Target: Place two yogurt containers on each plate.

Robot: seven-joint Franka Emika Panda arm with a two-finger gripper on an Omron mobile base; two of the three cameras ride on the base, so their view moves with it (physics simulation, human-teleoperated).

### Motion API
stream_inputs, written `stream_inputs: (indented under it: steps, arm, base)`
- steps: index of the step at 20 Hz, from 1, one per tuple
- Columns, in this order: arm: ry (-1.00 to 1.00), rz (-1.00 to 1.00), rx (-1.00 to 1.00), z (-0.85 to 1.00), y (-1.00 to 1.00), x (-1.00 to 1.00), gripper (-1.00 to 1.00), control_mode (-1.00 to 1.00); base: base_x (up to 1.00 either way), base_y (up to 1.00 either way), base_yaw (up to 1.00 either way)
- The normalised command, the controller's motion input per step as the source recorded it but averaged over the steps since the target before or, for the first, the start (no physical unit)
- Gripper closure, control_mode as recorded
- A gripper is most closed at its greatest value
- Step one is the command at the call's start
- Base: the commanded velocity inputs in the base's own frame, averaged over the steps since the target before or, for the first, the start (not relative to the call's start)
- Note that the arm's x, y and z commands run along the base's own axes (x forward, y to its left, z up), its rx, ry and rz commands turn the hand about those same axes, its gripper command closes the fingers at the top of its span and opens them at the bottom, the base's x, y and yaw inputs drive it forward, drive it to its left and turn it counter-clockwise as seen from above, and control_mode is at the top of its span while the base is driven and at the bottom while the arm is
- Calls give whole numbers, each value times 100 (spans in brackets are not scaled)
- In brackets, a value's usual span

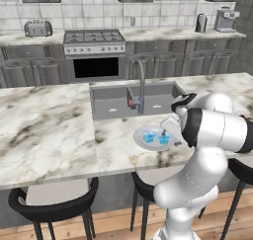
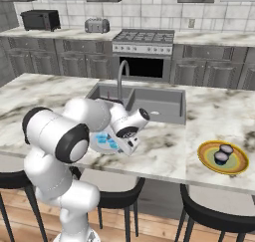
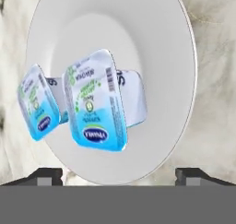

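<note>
Counts: 2 plates, 4 yogurt containers, 2 per plate.

Grey-white plate (image 1: 140,137) sits on the marble island counter (image 1: 44,130), at the near side just in front of the sink (image 1: 114,100). On it are 2 light blue yogurt containers: one (image 3: 96,102) near the plate's middle, the other (image 3: 38,103) beside it at the plate's edge. From the hand camera both stand upright, printed lids facing the camera, close side by side; cannot tell if they touch. From the left base camera the pair reads as two small blue cups (image 1: 149,136) and (image 1: 163,138); from the right base camera they show as blue patches (image 2: 102,138) partly hidden behind the arm.

Orange-yellow plate (image 2: 240,164) sits well apart from the grey-white one, farther along the same counter near its front edge. It carries 2 dark yogurt containers with pale tops: one (image 2: 226,149) and one (image 2: 221,158), upright, just beside each other.

Gripper (image 3: 119,173) hangs directly over the grey-white plate, pointing down at it. Its 2 fingertips (image 3: 192,174) stand spread wide apart at the bottom of the hand camera, nothing between them: released, holding nothing.

Also visible: 1 faucet (image 1: 141,81) over the sink, 1 stove (image 1: 94,41) on the back wall, 1 toaster (image 1: 38,28), black stools (image 1: 52,207) under the counter.
</note>
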Motion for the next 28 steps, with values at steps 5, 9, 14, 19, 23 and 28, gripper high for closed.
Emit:
stream_inputs:
  steps: [5,9,14,19,23,28]
  arm:
    - [-3,0,0,67,-7,-61,-100,-100]
    - [-21,-3,-6,69,9,-89,-100,-100]
    - [-23,-11,-7,88,23,-63,-100,-100]
    - [-33,-13,-3,90,35,-57,-100,-100]
    - [-38,-18,-3,88,38,-54,-100,-100]
    - [-25,-14,0,85,22,-68,-100,-100]
  base:
    - [0,0,0]
    - [0,0,0]
    - [0,0,0]
    - [0,0,0]
    - [0,0,0]
    - [0,0,0]
